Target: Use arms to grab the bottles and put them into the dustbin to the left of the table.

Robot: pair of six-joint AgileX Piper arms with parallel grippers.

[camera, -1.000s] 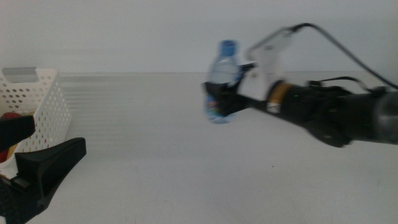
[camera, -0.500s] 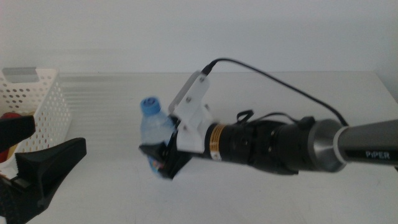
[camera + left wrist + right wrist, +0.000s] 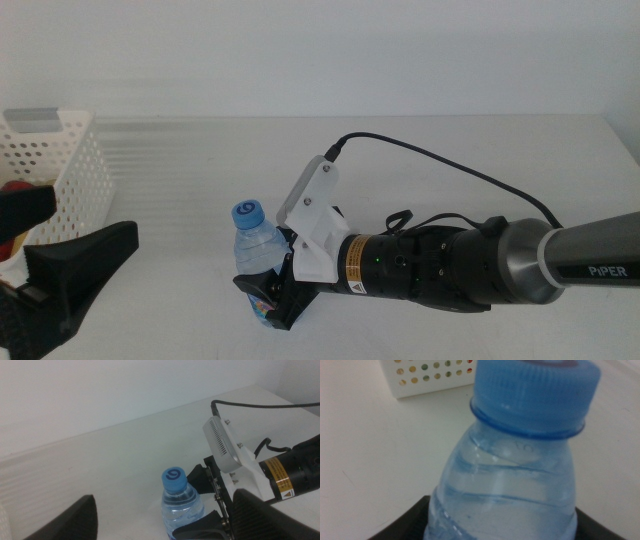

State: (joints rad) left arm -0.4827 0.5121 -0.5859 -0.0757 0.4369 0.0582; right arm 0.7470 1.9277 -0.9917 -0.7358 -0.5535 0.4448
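Observation:
A clear water bottle [image 3: 252,243] with a blue cap stands upright at the front middle of the white table [image 3: 480,170]. My right gripper [image 3: 268,297] is shut on its lower body, with the arm reaching in from the right. In the right wrist view the bottle [image 3: 520,475] fills the picture between the black jaws. My left gripper [image 3: 50,238] waits open at the front left, beside the white perforated dustbin [image 3: 70,160]. In the left wrist view the bottle [image 3: 180,502] sits just ahead of the open left jaws, with the right gripper [image 3: 212,505] around it.
Something red [image 3: 14,187] shows inside the dustbin behind the left jaw. A black cable [image 3: 450,170] arcs over the right arm. The dustbin's dotted wall [image 3: 432,372] lies beyond the bottle in the right wrist view.
The right arm has carried the water bottle from the table's middle leftward, forward and down, toward the left gripper. The left gripper has stayed still.

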